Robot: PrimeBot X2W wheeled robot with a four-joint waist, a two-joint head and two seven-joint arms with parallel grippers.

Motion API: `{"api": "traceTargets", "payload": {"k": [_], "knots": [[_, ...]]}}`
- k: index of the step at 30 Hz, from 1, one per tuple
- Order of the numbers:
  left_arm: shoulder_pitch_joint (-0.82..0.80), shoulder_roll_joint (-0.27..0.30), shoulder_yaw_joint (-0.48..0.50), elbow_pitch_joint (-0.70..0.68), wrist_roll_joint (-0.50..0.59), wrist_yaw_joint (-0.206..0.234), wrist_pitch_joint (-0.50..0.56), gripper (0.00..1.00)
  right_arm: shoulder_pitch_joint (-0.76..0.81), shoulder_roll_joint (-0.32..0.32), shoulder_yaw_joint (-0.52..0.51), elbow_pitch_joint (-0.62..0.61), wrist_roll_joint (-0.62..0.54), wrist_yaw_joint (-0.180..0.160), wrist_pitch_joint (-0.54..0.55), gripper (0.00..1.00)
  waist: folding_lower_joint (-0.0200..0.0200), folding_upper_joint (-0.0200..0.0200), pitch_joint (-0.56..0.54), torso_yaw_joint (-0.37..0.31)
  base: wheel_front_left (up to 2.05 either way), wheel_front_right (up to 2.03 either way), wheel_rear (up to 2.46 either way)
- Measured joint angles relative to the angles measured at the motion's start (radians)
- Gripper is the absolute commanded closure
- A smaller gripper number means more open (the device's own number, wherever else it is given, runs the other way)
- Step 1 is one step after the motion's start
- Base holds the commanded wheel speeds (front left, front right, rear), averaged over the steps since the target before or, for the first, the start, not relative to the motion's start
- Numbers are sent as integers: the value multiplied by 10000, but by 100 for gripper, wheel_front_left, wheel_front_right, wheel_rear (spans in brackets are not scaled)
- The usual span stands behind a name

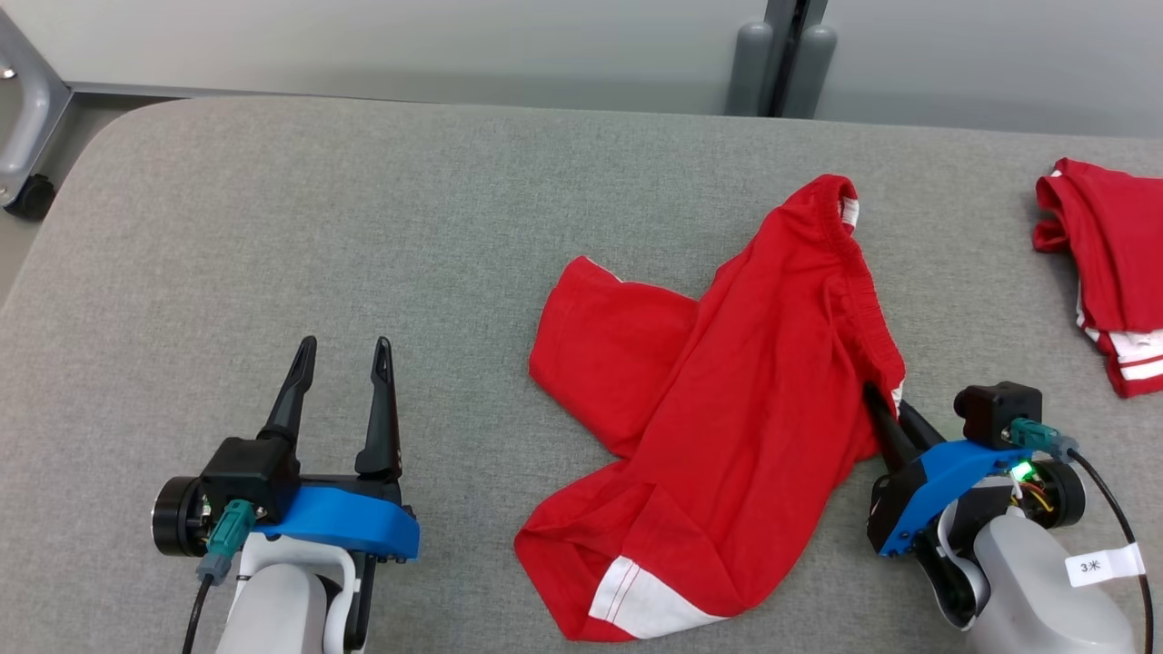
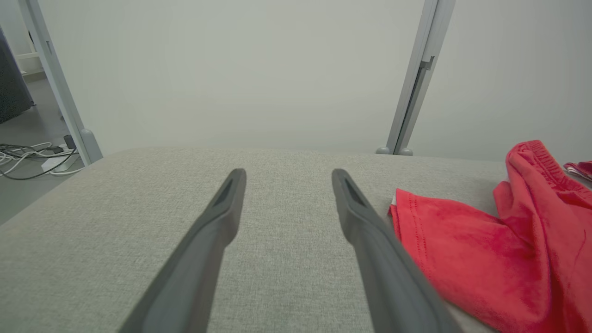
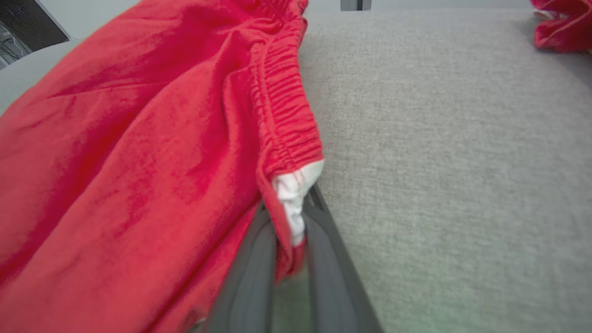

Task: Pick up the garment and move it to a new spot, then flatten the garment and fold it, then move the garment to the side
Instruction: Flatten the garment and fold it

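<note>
**Right pincer (image 1: 889, 420) engaged on the waistband corner**

We find the right pincer closed on the white-tipped waistband corner of the red garment (image 1: 727, 391), with cloth nipped between its fingers. The left pincer (image 1: 345, 350) stands spread over the bare table (image 1: 273, 227), apart from the cloth. The garment lies crumpled right of centre. We judge the first step as only begun: lifting, relocation, flattening, folding and setting aside all remain. A second red garment (image 1: 1104, 263) lies at the far right.

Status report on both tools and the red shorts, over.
Left tool open, off the cloth. Right tool shut on red shorts, at the waistband corner. Shorts crumpled on table. Other red garment far right, apart.
</note>
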Motion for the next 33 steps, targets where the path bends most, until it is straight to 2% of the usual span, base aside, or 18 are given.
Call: {"api": "traceTargets", "payload": {"k": [6, 11, 17, 20, 21, 22, 23, 28, 33], "knots": [[123, -2, 27, 105, -8, 0, 0, 0, 288, -107, 332, -255, 221, 0, -397, 100, 0, 0, -300, -238, 0, 0, 0], [360, -2, -69, 117, -121, 19, 0, 0, 1438, -301, 391, -1496, 512, 0, -284, 100, 0, 0, -634, -525, 0, 0, 0], [591, -4, -136, 92, -180, 84, 0, 0, 3432, -309, -203, -3946, 497, 0, 930, 100, -1, 0, -907, -832, 0, 0, 0], [617, -4, -123, 67, -182, 90, 0, 0, 4341, -174, -654, -5195, 113, 0, 1983, 100, -1, 0, -937, -961, 0, 0, 0], [622, -4, -119, 67, -182, 88, 0, 0, 4645, -98, -754, -5584, -36, 0, 2343, 79, -1, 0, -937, -996, 0, 0, 0], [625, -2, -123, 73, -180, 88, 0, 0, 4902, 44, -955, -5971, -65, 0, 2506, 53, 0, 0, -938, -1020, 0, 0, 0], [625, -6, -132, 73, -180, 84, 0, 0, 5060, 157, -1149, -6305, -159, 0, 2686, 0, 0, 0, -936, -1032, 0, 0, 0], [625, -6, -144, 84, -178, 79, 0, 0, 5543, 499, -2075, -7427, -796, 0, 3097, 0, 0, 0, -949, -1052, 0, 0, 0], [625, -4, -105, 94, -117, 17, 0, 0, 5525, 725, -2746, -8161, -1191, 0, 2623, 0, 0, 0, -1015, -1033, 0, 0, 0]]}}
